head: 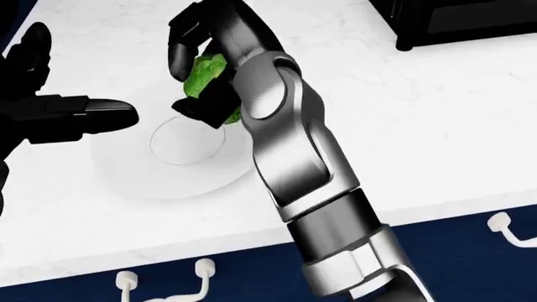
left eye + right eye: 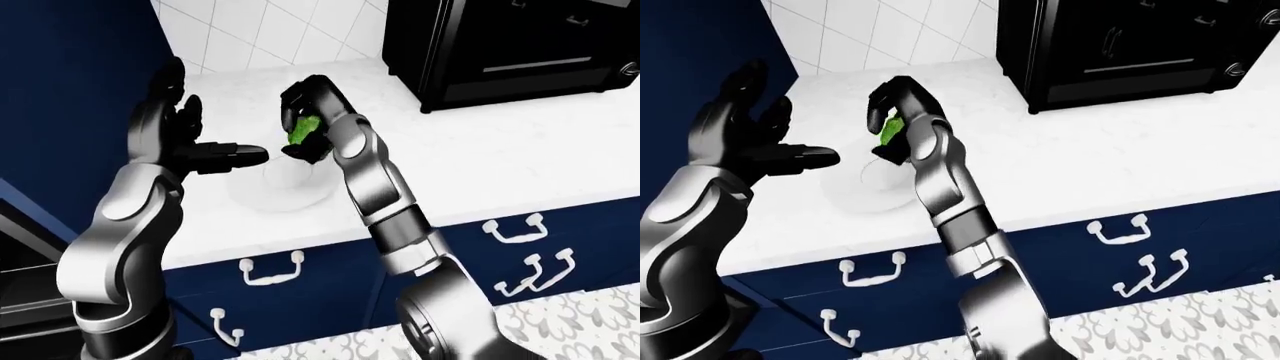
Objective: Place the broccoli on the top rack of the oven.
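Gripping the broccoli (image 1: pixel 204 77) between its dark curled fingers, the right hand (image 1: pixel 201 69) holds the green head clear of the white plate (image 1: pixel 180 167), which lies bare on the pale counter (image 1: pixel 403 126) just below it; in the left-eye view the hand sits above the plate with a visible gap beneath. The left hand (image 2: pixel 180 135) stands spread and empty beside the plate, fingers apart, one pointing toward the broccoli, touching nothing. Beyond, at the upper right of the eye views, the black oven (image 2: pixel 1120 45) rests on the counter, its door apparently closed. By my reading the pick-up is done; the carry to the oven, opening its door and setting the broccoli on the top rack all remain. No brand, label or readable writing shows anywhere.
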{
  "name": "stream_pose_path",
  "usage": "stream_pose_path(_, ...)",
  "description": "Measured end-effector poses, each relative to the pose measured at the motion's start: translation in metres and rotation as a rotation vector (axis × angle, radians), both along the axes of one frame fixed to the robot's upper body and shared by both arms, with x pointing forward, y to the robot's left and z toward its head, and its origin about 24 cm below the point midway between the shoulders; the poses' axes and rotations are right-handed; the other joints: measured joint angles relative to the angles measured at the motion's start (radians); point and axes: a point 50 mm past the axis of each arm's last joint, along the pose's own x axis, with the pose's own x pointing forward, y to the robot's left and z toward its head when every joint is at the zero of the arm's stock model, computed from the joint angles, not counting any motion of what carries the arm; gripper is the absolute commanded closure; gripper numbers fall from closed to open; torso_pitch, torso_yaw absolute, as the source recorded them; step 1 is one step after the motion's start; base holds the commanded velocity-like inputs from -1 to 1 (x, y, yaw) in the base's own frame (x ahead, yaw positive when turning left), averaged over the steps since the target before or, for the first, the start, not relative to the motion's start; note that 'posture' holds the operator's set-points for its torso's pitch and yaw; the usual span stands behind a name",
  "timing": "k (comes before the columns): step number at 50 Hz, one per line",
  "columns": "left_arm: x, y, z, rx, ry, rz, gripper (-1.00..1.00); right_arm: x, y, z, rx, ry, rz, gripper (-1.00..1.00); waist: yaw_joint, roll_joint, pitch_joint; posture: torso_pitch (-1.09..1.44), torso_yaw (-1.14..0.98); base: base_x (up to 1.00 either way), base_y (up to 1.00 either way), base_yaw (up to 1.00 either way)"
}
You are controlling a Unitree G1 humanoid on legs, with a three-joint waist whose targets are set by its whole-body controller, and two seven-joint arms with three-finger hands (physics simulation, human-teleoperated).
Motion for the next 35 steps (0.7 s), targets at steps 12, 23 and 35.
stream_pose_path(12,0.001,0.0,0.0,-0.001,-0.001,-0.001,-1.0,0.003,-0.008,0.024,-0.007,0.002,-0.018,1.0,-0.001,0.0,0.005,0.0,0.0,0.0,0.0,0.0)
stream_pose_path(23,-0.002,0.0,0.003,0.002,-0.008,0.0,-1.0,0.003,-0.021,0.054,0.059,-0.004,-0.038,1.0,0.001,-0.002,0.006,0.0,0.0,0.0,0.0,0.0)
stream_pose_path(35,-0.001,-0.001,0.002,0.003,-0.005,-0.002,-1.0,-0.001,-0.045,0.086,0.105,0.0,-0.072,1.0,0.002,-0.006,0.012,0.0,0.0,0.0,0.0,0.0)
